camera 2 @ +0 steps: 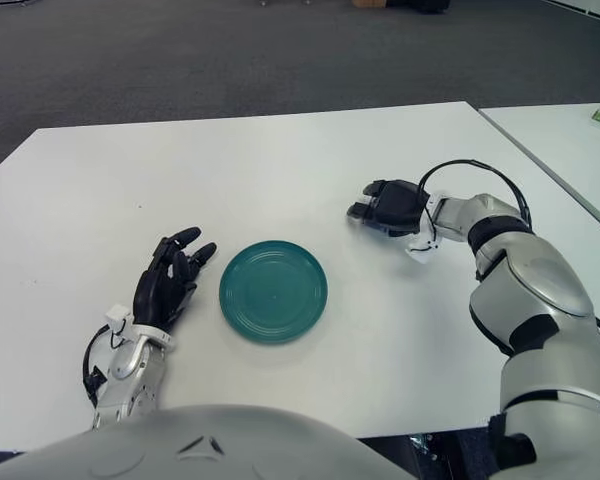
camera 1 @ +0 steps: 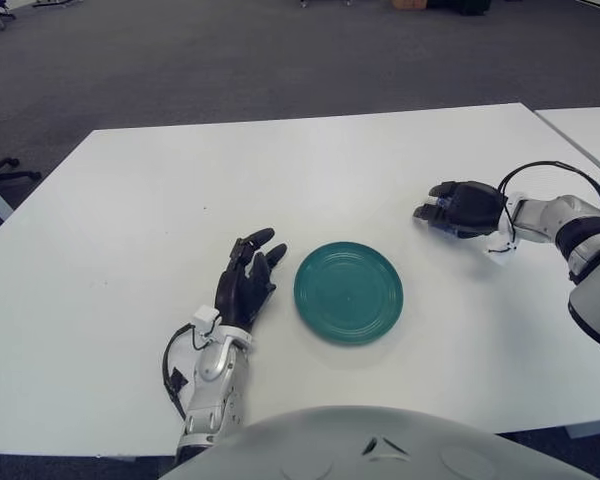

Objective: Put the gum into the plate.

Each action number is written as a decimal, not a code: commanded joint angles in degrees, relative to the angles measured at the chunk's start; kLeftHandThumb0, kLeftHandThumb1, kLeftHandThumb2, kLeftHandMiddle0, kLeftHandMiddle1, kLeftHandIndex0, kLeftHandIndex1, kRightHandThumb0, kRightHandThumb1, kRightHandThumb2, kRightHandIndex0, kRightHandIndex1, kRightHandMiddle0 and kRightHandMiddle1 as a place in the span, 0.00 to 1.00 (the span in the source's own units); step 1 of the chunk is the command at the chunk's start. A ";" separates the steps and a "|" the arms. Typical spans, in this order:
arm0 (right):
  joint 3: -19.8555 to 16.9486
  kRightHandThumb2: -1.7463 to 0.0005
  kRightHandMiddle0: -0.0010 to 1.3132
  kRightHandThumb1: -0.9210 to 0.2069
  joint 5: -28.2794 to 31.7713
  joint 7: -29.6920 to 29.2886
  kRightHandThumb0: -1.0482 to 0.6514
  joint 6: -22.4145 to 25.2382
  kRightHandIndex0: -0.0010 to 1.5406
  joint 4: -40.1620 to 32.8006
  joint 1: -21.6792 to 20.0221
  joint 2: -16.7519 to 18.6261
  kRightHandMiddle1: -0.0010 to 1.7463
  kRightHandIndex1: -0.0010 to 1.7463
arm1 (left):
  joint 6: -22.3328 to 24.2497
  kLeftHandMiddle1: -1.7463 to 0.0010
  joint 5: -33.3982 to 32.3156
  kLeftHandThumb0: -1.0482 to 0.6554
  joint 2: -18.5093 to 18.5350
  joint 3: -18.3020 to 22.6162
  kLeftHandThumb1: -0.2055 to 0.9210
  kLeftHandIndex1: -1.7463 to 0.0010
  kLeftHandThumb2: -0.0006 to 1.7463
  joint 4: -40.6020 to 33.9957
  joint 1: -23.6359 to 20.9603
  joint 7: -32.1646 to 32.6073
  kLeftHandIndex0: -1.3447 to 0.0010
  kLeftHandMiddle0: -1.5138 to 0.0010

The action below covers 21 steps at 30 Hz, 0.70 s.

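Black fingers [camera 1: 435,212] of the right hand [camera 1: 463,207] are spread over the gum pack [camera 1: 446,222], far right of the green plate [camera 1: 348,292]; a shallow grip is risking a slip. Left hand [camera 1: 245,282] is hovering half-open beside the plate.

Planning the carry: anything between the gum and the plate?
Nothing visible. The right hand covers the gum, which is barely visible beneath it, and only bare table lies between it and the plate. The left hand shows left of the plate, off that path.
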 commanded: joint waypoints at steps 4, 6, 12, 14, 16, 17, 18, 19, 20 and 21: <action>1.83 0.61 0.00 0.20 0.52 -0.45 0.38 -2.88 0.28 -0.97 1.00 -0.70 0.30 0.01 | 1.95 0.65 -1.40 0.14 -2.21 0.05 1.00 0.38 0.42 -1.12 1.97 0.98 0.80 0.71; 1.73 0.57 0.00 0.24 1.15 -0.15 0.40 -4.69 0.29 -2.13 1.57 -1.66 0.32 0.01 | 2.24 0.65 -1.71 0.15 -2.14 -0.01 1.00 0.38 0.42 -1.78 2.44 0.99 0.80 0.71; 0.77 0.45 0.00 0.35 3.45 3.03 0.47 -8.05 0.29 -3.77 2.34 -3.20 0.36 0.01 | 3.20 0.65 -2.49 0.16 -2.13 -0.05 1.00 0.38 0.41 -3.47 3.51 0.84 0.79 0.71; 0.77 0.43 0.00 0.38 3.93 4.70 0.48 -8.87 0.28 -4.37 2.31 -3.58 0.37 0.01 | 3.41 0.65 -2.73 0.16 -2.15 -0.07 1.00 0.38 0.41 -4.06 3.94 0.80 0.79 0.71; 0.77 0.41 0.00 0.40 4.51 6.82 0.48 -9.79 0.28 -5.03 2.15 -3.81 0.38 0.00 | 3.52 0.65 -2.92 0.16 -2.24 -0.13 1.00 0.38 0.41 -4.65 4.49 0.77 0.79 0.71; 0.70 0.41 0.00 0.41 4.85 7.87 0.48 -10.25 0.27 -5.43 2.08 -3.93 0.38 0.00 | 3.57 0.65 -2.99 0.16 -2.27 -0.19 1.00 0.38 0.41 -5.01 4.82 0.77 0.79 0.71; 0.58 0.41 0.00 0.41 5.26 9.27 0.48 -10.67 0.27 -5.53 2.00 -3.98 0.38 0.00 | 3.62 0.65 -3.11 0.16 -2.32 -0.18 1.00 0.38 0.41 -5.30 5.09 0.81 0.78 0.71; 0.45 0.41 0.00 0.41 5.60 10.29 0.47 -10.95 0.27 -5.69 2.00 -4.09 0.38 0.00 | 3.66 0.66 -3.19 0.16 -2.35 -0.20 1.00 0.38 0.41 -5.55 5.33 0.83 0.79 0.71; 0.33 0.42 0.00 0.41 5.92 10.99 0.47 -11.08 0.27 -5.91 2.07 -4.24 0.38 0.00 | 3.70 0.66 -3.23 0.16 -2.36 -0.21 1.00 0.38 0.41 -5.72 5.49 0.84 0.79 0.71; 0.18 0.42 0.00 0.40 6.34 11.95 0.46 -11.18 0.27 -6.05 2.14 -4.29 0.38 0.00 | 3.69 0.66 -3.31 0.16 -2.34 -0.18 1.00 0.38 0.42 -5.88 5.73 0.83 0.79 0.72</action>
